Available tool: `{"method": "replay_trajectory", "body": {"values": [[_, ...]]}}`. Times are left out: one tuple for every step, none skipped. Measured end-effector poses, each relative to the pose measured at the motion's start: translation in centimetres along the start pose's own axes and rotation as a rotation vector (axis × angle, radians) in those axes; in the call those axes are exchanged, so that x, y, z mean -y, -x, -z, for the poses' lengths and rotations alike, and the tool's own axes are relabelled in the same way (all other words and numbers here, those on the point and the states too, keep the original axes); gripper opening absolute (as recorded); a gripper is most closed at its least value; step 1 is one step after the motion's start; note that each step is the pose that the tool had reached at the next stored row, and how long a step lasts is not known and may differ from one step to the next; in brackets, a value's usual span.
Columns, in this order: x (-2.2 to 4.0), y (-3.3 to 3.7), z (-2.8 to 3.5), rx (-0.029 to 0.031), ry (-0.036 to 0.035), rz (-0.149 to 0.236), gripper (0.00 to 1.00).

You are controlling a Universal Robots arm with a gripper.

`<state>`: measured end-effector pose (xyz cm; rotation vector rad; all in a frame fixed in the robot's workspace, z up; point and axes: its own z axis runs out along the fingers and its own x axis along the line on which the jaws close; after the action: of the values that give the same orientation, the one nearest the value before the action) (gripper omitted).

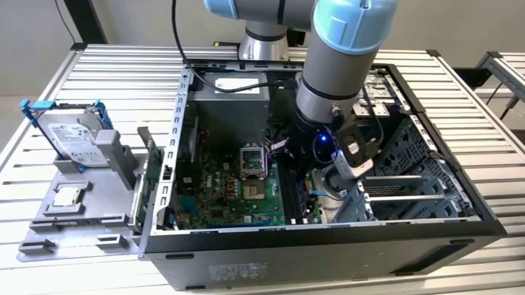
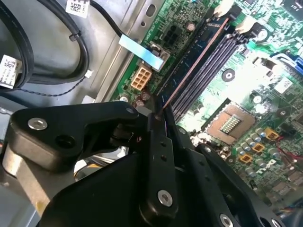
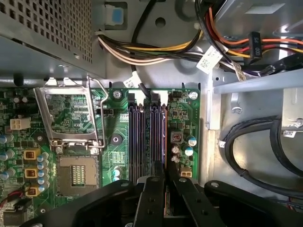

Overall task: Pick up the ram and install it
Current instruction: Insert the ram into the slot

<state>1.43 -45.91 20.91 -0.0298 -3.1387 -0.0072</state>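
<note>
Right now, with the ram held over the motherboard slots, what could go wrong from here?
1. The thin dark ram stick, seen edge-on between the black gripper jaws, may sit slightly off the long black motherboard slots; pressing could jam it.
2. In the second wrist view the white slot latches at the far end might block seating if not fully open.
3. The bundled cables lie close to the slot ends and could snag.

ram (image 2: pixel 199 59) | thin stick, edge-on | held over motherboard slot (image 2: pixel 215 61)

An open computer case (image 1: pixel 328 246) is sitting on the slatted counter (image 1: pixel 123 67), with a silver hard drive (image 1: pixel 75 140) standing in a grey holder (image 1: pixel 82 209) near the counter's edge.
</note>
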Motion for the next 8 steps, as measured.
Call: {"method": "replay_trajectory", "body": {"values": [[0.0, 0.0, -0.05, -0.001, 0.0002, 0.0, 0.0], [0.0, 0.0, -0.05, -0.0018, 0.0, 0.0, 0.0], [0.0, 0.0, -0.05, -0.0019, -0.0001, 0.0, 0.0], [-0.01, 0.0, -0.05, -0.002, -0.0001, 0.0, 0.0], [-0.01, 0.0, -0.05, -0.002, -0.0001, 0.0, 0.0], [0.0, 0.0, -0.05, -0.002, -0.0001, 0.0, 0.0], [-0.01, 0.0, -0.05, -0.002, -0.0001, 0.0, 0.0], [-0.01, 0.0, -0.06, -0.002, -0.0001, 0.0, 0.0]]}}
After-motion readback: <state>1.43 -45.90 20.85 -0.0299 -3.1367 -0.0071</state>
